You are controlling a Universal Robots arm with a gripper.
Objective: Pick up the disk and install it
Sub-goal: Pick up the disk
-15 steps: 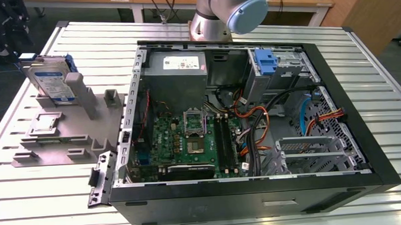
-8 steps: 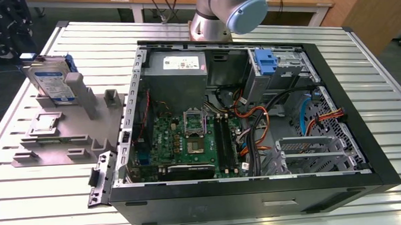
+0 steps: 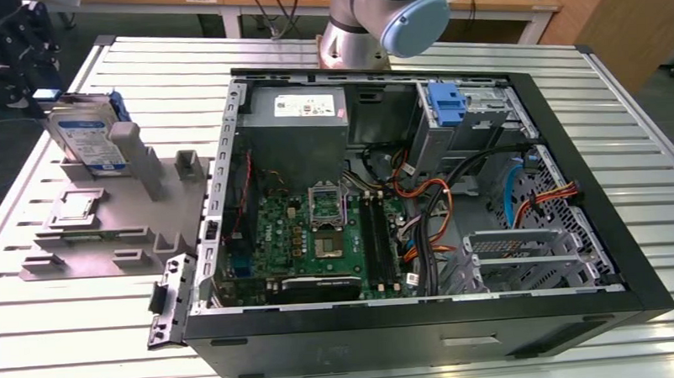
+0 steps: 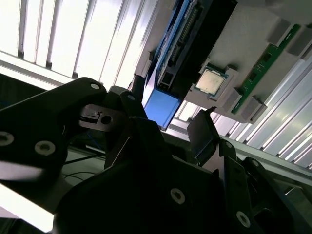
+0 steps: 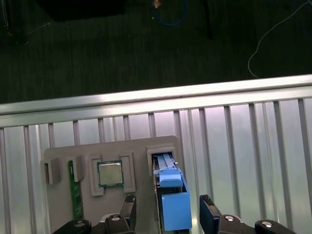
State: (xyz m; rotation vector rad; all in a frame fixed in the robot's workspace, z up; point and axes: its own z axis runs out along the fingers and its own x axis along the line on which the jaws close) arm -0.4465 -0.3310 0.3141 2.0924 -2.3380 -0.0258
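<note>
Pincer [image 5: 168, 208] released, jaws part open. It sits above the disk [image 5: 171, 195], with one of the fingers [image 5: 128, 206] on each side of the blue frame and a gap showing on both sides, so no contact. The second wrist view gives the same: dark fingers [image 4: 202, 134] close to the blue end of the disk [image 4: 161, 108], not gripping it.

Disk [image 3: 89, 135] stands upright on its edge in a slot of the grey fixture [image 3: 114, 222], at the exterior view's left, label side visible. It is not installed.

The fixture [image 5: 61, 157] also holds a processor chip [image 5: 110, 174] and a green memory stick [image 5: 74, 191], each in its own recess beside the disk slot.

The fixture lies on the slatted metal desk [image 3: 638, 145], just beside the open computer case [image 3: 431, 310], which takes up the middle and the exterior view's right. The arm [image 3: 365, 20] rises from behind the case.
</note>
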